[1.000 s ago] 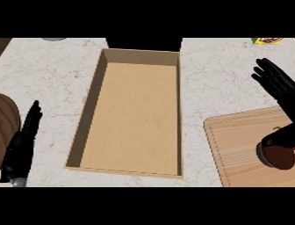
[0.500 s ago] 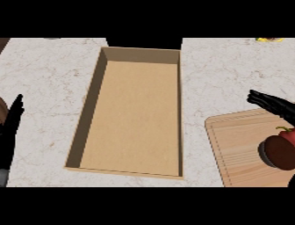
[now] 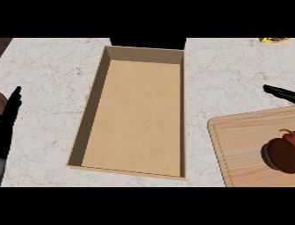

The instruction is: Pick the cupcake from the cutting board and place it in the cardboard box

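The cupcake (image 3: 280,154) is lying on the cutting board (image 3: 244,145) at the lower right, a dark brown round with a red bell pepper beside it at its upper right, and nothing is gripping it. The right hand (image 3: 289,96) is coming in from the right edge above the board: one black finger is stretching out straight over the counter (image 3: 46,66), unclenched. A second black tip is showing at the cupcake's lower right, just beside it, though contact is too close to call. The cardboard box (image 3: 91,110) is standing open in the middle of the counter, well apart from the board, its long side running away from the robot. Over at the left edge, the left hand (image 3: 4,127) is resting, fingers straight and pointing up, holding nothing.
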Available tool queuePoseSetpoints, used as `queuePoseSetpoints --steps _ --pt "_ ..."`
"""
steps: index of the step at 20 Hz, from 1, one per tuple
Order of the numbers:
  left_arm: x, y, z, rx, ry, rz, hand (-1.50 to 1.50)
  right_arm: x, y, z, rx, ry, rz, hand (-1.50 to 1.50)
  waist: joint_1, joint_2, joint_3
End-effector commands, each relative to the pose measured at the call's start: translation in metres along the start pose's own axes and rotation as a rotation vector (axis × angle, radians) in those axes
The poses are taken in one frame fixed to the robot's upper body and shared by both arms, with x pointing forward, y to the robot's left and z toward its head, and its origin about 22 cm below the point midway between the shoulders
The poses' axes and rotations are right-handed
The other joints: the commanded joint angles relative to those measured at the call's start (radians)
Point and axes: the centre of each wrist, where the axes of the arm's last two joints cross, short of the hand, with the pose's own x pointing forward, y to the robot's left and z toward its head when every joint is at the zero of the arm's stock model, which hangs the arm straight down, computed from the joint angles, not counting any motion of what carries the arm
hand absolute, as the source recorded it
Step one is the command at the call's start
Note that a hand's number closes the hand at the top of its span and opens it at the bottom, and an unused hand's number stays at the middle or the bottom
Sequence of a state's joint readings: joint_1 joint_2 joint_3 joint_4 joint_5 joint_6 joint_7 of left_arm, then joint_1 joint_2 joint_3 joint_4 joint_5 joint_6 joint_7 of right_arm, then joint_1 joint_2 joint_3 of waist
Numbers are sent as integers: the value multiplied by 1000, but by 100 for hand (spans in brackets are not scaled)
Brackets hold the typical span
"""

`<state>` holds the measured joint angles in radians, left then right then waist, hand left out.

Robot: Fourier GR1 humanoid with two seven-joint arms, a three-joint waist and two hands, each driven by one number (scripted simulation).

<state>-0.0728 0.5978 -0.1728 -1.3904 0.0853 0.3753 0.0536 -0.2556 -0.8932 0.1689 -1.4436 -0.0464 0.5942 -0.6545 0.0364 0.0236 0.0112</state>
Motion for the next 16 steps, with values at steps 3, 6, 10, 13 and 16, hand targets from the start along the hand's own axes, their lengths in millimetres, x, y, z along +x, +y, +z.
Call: queuePoseSetpoints --steps 3,6,10,13,16 --pt "8 -6 -7 -25 -3 10 0 11 -18 1 319 -61 146 -150 23 -1 -4" --pt "6 3 -10 -28 -4 -10 0 1 -7 11 439 -13 246 -150 27 -3 -5" --pt "6 0 -18 -42 -6 -17 0 -14 -3 11 553 17 356 -150 33 1 -8" --pt "-5 7 -21 -20 14 -20 0 -30 5 10 615 25 366 -150 17 -5 -10" --pt "-4 10 -19 -34 6 -13 0 -44 10 -3 636 14 421 -150 2 -15 -10"
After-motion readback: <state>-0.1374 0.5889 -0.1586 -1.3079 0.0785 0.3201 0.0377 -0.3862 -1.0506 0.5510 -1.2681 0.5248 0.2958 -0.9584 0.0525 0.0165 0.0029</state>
